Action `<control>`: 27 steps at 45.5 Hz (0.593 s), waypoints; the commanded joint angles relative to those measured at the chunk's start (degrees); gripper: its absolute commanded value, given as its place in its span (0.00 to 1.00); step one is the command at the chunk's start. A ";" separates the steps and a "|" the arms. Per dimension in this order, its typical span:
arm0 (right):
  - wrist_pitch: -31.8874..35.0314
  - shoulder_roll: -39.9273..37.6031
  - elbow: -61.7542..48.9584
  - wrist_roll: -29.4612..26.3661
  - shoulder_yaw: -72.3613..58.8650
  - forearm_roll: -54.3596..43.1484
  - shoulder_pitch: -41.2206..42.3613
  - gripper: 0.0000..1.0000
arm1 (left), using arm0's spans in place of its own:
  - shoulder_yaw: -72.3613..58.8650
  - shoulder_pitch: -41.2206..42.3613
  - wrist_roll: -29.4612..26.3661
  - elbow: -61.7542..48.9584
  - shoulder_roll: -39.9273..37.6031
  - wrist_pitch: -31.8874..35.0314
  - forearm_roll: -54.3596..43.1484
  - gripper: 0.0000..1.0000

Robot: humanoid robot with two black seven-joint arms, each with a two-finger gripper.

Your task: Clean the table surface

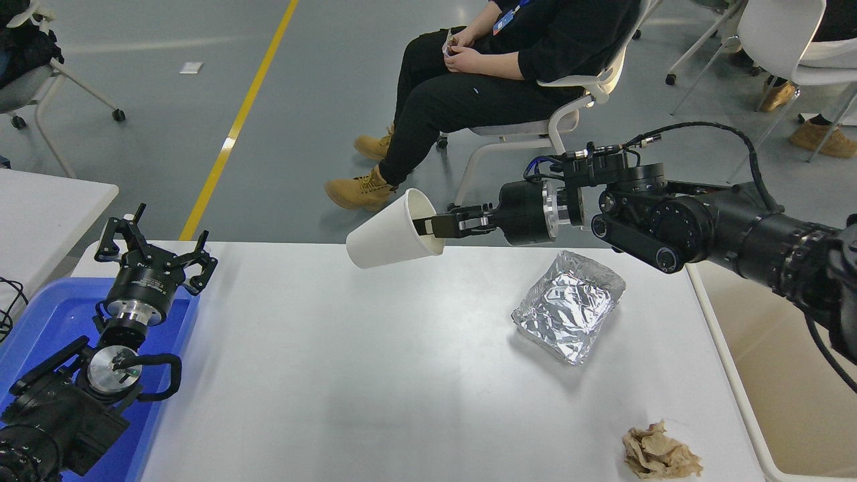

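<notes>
The white table surface fills the lower picture. My right gripper is shut on the rim of a white paper cup and holds it on its side, high above the table's far edge. A silver foil tray lies on the table at the right. A crumpled brown paper lies near the front right corner. My left gripper is open and parked over the blue bin at the lower left.
A blue plastic bin stands at the table's left end. A beige bin stands off the right edge. A smaller white table is at the left. A seated person is beyond the far side.
</notes>
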 commanded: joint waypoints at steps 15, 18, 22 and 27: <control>0.13 -3.69 -19.55 0.01 1.20 19.87 -3.80 0.00 | 0.00 0.00 0.00 -0.05 0.00 0.00 0.00 1.00; 0.30 -4.40 -22.88 -0.16 1.11 22.25 -4.85 0.00 | 0.00 -0.09 0.00 0.03 0.00 0.00 0.00 1.00; 1.79 -4.67 -27.89 -0.60 1.11 23.92 -5.91 0.00 | 0.00 0.00 0.00 -0.05 0.00 0.00 0.00 1.00; 3.29 -5.10 -33.70 -0.77 1.20 24.10 -7.93 0.00 | 0.00 0.00 0.00 0.03 0.00 0.00 0.00 1.00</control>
